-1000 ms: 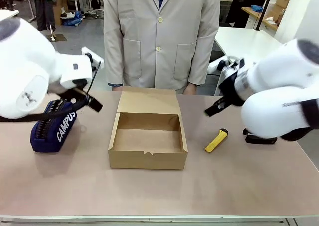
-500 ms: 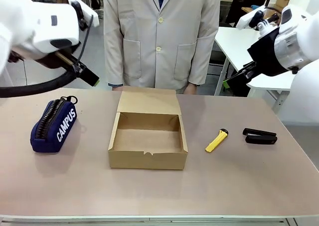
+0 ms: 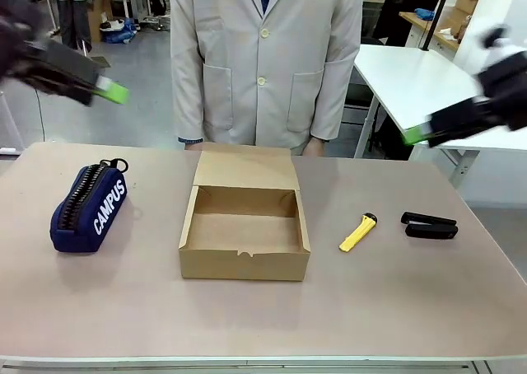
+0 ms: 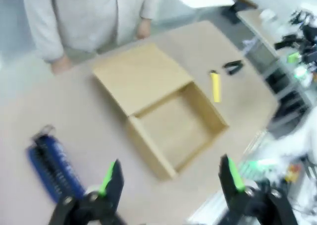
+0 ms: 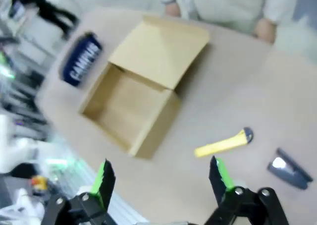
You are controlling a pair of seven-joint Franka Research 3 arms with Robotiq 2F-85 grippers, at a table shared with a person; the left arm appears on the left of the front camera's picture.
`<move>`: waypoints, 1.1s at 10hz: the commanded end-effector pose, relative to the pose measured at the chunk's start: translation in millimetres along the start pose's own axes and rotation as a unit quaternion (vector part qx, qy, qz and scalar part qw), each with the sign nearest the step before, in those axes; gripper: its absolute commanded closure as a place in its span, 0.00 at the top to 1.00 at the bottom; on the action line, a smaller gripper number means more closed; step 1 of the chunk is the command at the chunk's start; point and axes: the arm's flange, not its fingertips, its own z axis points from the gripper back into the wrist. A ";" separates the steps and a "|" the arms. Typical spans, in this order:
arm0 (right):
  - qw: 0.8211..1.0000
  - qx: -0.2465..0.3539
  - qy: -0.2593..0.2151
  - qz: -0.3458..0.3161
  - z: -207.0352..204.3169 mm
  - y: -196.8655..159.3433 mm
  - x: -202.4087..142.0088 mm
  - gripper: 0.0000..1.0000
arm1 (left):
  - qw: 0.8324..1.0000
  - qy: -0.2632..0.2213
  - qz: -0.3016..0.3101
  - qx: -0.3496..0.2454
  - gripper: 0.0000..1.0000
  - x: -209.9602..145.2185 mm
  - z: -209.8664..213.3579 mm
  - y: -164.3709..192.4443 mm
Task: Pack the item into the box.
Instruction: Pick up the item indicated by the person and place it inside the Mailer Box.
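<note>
Starting at the left, the navy pouch (image 3: 89,208) lies apart from the box and could only mislead me if I took it for the target. My left gripper (image 4: 170,171) hangs high above that side, fingers spread wide with nothing between them. The box (image 3: 244,263) sits in the middle, open and empty, its lid flap folded back toward the person (image 3: 263,61). I judge that a careless approach could knock the near wall or catch the flap. Right of it lies the yellow knife (image 3: 358,232), and just beyond that the item (image 3: 429,226), flat on the table (image 3: 395,308) toward the right edge. The two lie near each other, so my right gripper (image 5: 161,171), also wide open and empty up high, might close on the knife or nudge the low, slim item toward that edge. The only writing I can read is "CAMPUS" in white on the pouch; the box, knife and item show none.
</note>
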 end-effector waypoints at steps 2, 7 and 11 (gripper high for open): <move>0.921 0.192 -0.157 -0.300 84.4 -75.1 -45.7 1.00 | 0.953 -0.099 0.255 -0.134 1.00 -63.3 48.1 57.5; 0.911 0.206 -0.151 -0.323 113.8 -123.0 -78.3 1.00 | 0.921 -0.172 0.304 -0.172 1.00 -67.3 111.5 111.0; 0.911 0.206 -0.151 -0.323 113.8 -123.0 -78.3 1.00 | 0.921 -0.172 0.304 -0.172 1.00 -67.3 111.5 111.0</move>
